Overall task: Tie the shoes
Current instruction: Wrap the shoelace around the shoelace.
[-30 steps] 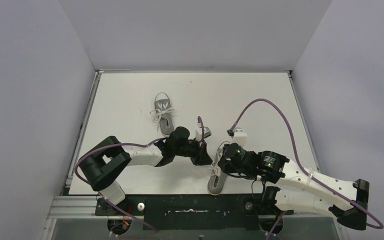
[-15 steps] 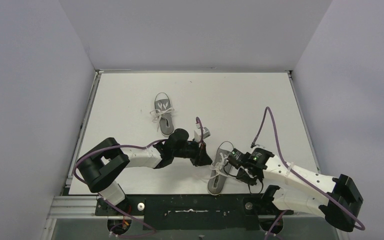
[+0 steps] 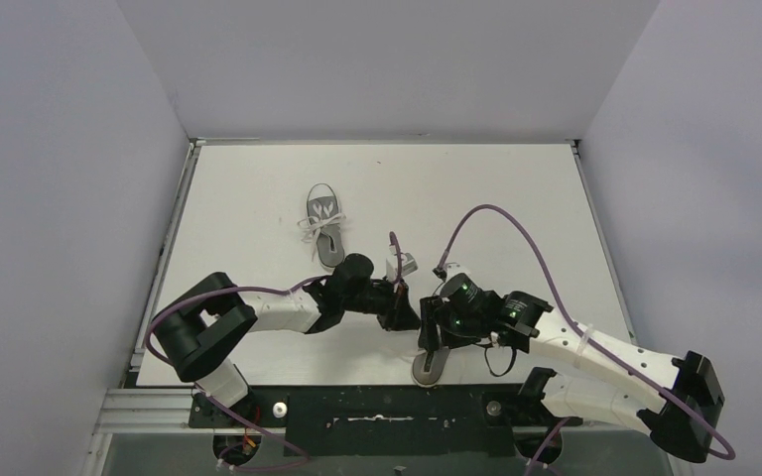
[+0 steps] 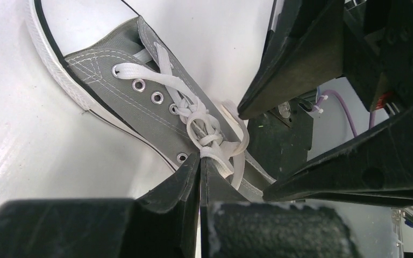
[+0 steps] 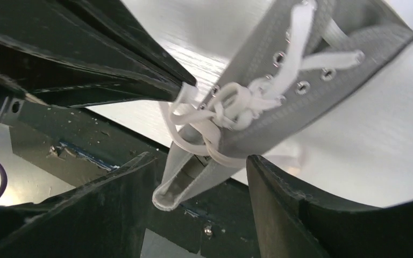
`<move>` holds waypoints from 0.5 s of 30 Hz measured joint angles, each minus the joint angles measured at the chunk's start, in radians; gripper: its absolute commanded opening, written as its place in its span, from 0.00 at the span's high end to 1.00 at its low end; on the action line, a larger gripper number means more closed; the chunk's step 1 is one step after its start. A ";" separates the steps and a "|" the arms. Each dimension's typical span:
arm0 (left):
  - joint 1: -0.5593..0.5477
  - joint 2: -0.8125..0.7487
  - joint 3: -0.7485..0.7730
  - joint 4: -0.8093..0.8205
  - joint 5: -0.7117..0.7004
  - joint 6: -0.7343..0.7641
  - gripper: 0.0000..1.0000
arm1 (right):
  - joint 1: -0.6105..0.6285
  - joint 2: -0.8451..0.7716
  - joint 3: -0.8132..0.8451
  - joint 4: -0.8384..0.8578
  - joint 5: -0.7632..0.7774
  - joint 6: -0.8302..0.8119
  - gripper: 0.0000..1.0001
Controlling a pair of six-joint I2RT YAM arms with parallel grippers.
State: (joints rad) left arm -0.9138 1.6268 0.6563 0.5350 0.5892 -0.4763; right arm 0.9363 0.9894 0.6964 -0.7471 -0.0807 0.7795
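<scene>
My left gripper (image 4: 200, 159) is clamped shut at the knot of the long white lace (image 4: 207, 129), apparently pinching a strand to hold tension. My right gripper (image 5: 196, 164) stands open astride the near small grey canvas sneaker (image 3: 430, 365) at the front edge of the white worktop (image 3: 516, 208), placed to take a loop. The other grey sneaker (image 3: 324, 224), farther back, looks already tied.

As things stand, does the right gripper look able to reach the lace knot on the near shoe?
Probably yes. The right gripper is open astride the heel end of the near shoe, the lace knot just ahead. The left gripper, shut on a lace beside the knot, crowds one side.
</scene>
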 measured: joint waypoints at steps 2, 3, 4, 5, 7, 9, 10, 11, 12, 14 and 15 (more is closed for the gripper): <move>0.006 0.000 0.000 0.000 0.011 -0.006 1.00 | -0.009 0.006 -0.014 0.057 -0.029 -0.054 0.35; 0.008 0.000 0.000 0.001 0.017 -0.011 1.00 | -0.022 0.006 -0.018 0.068 -0.034 -0.066 0.36; 0.008 0.000 0.000 0.002 0.021 -0.015 1.00 | -0.047 0.006 -0.029 0.095 -0.063 -0.089 0.37; 0.010 0.000 -0.001 0.003 0.023 -0.018 1.00 | -0.068 0.008 -0.039 0.113 -0.079 -0.099 0.38; 0.012 0.000 -0.005 0.012 0.029 -0.022 1.00 | -0.117 0.013 -0.067 0.145 -0.121 -0.118 0.40; 0.014 -0.003 -0.010 0.017 0.035 -0.027 1.00 | -0.143 0.009 -0.092 0.154 -0.144 -0.118 0.42; 0.016 -0.004 -0.014 0.021 0.039 -0.031 1.00 | -0.145 -0.001 -0.108 0.157 -0.156 -0.116 0.46; 0.018 -0.006 -0.019 0.026 0.043 -0.035 1.00 | -0.145 -0.016 -0.121 0.156 -0.167 -0.113 0.50; 0.019 -0.007 -0.021 0.029 0.045 -0.037 1.00 | -0.145 -0.040 -0.138 0.157 -0.177 -0.109 0.53; 0.021 -0.007 -0.025 0.038 0.050 -0.042 1.00 | -0.145 -0.094 -0.174 0.163 -0.198 -0.093 0.58; 0.021 -0.007 -0.026 0.042 0.052 -0.045 1.00 | -0.145 -0.116 -0.187 0.162 -0.206 -0.086 0.60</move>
State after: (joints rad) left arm -0.8925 1.6196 0.6304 0.5766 0.6415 -0.5209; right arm 0.7914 0.8738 0.5091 -0.5850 -0.2867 0.6937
